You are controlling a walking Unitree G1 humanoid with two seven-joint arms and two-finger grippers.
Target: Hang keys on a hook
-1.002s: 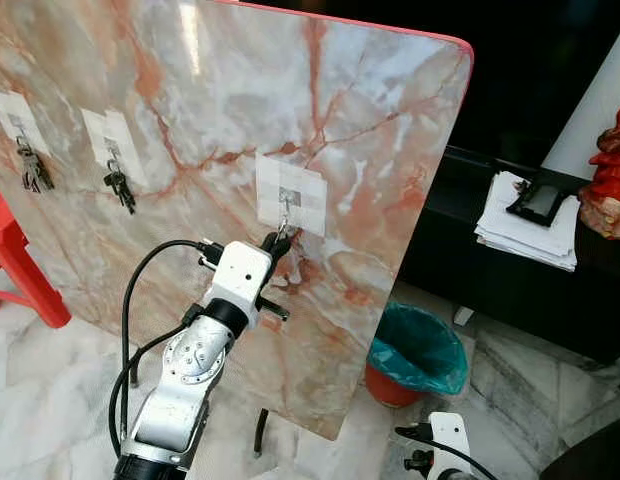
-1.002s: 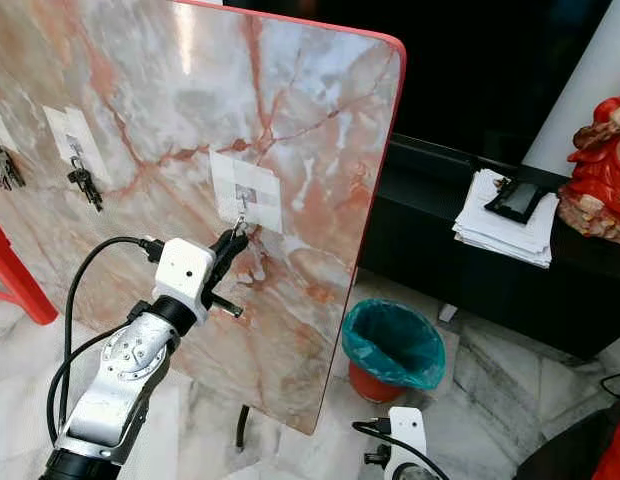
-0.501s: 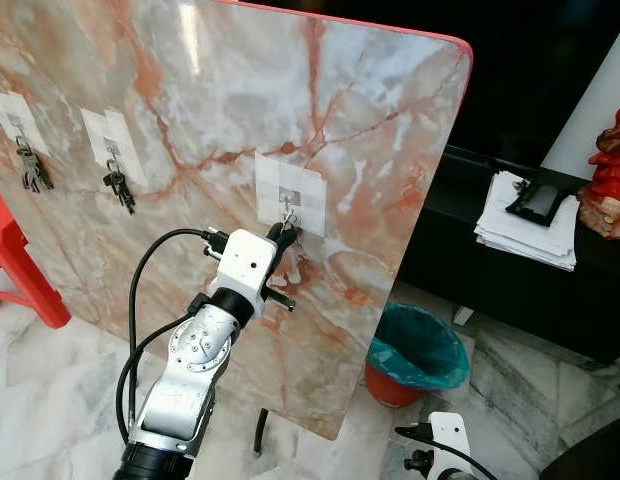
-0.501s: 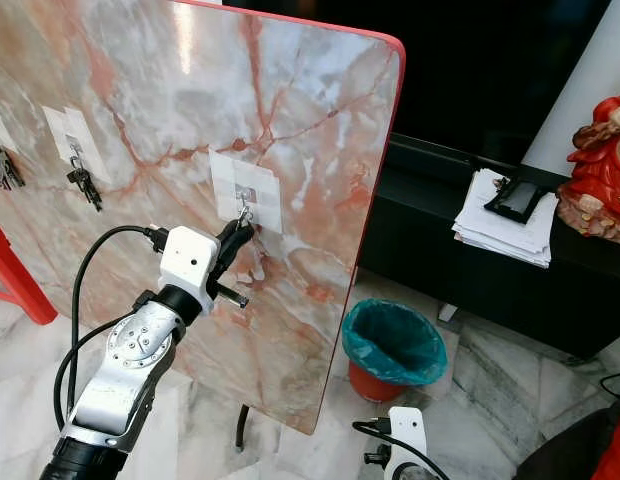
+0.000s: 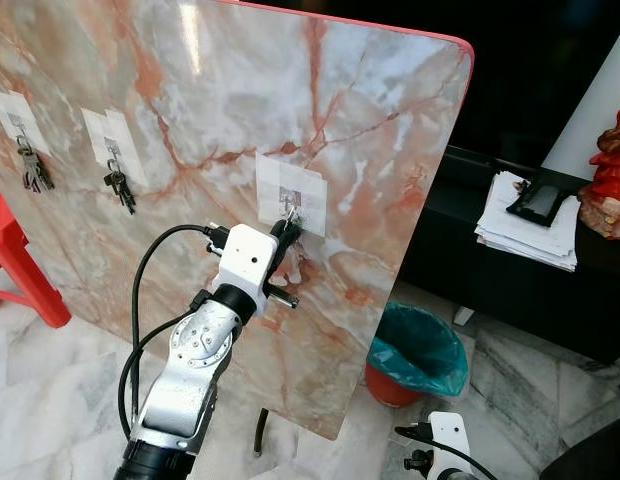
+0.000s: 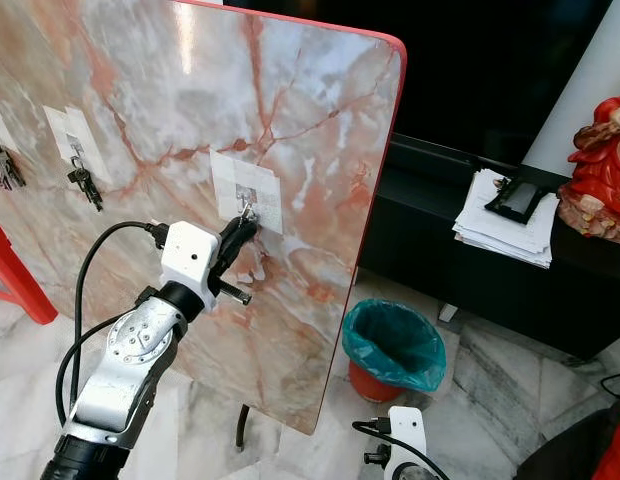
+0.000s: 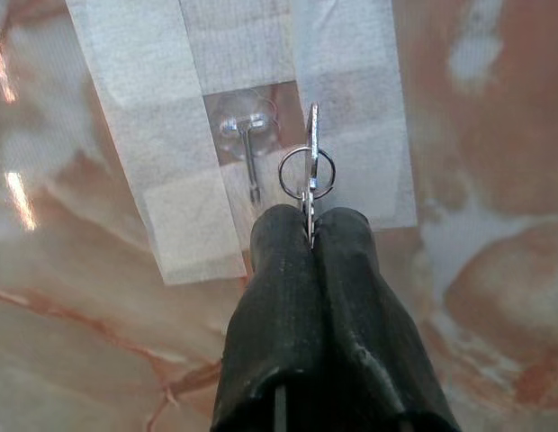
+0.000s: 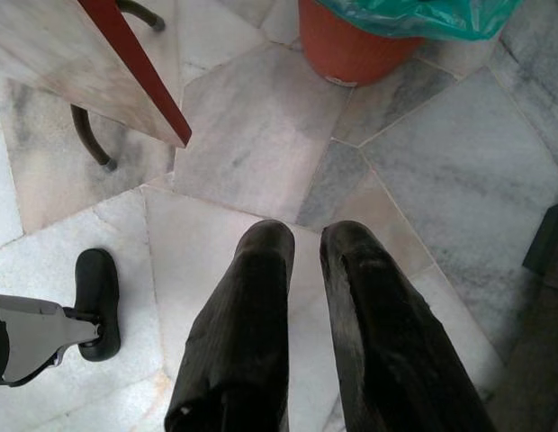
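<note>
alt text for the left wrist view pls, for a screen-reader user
The left gripper pinches a key ring between its shut black fingers, holding it just beside a small clear hook without looping it on. The hook is fixed under strips of white tape on an orange-veined marble board.

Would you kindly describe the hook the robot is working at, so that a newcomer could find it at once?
Start from the big marble board with the red edge, standing upright. Three white taped patches run along it; take the one nearest the teal-lined bin, where the left gripper holds a key ring beside the hook. Unlike the other two hooks, it is bare.
</note>
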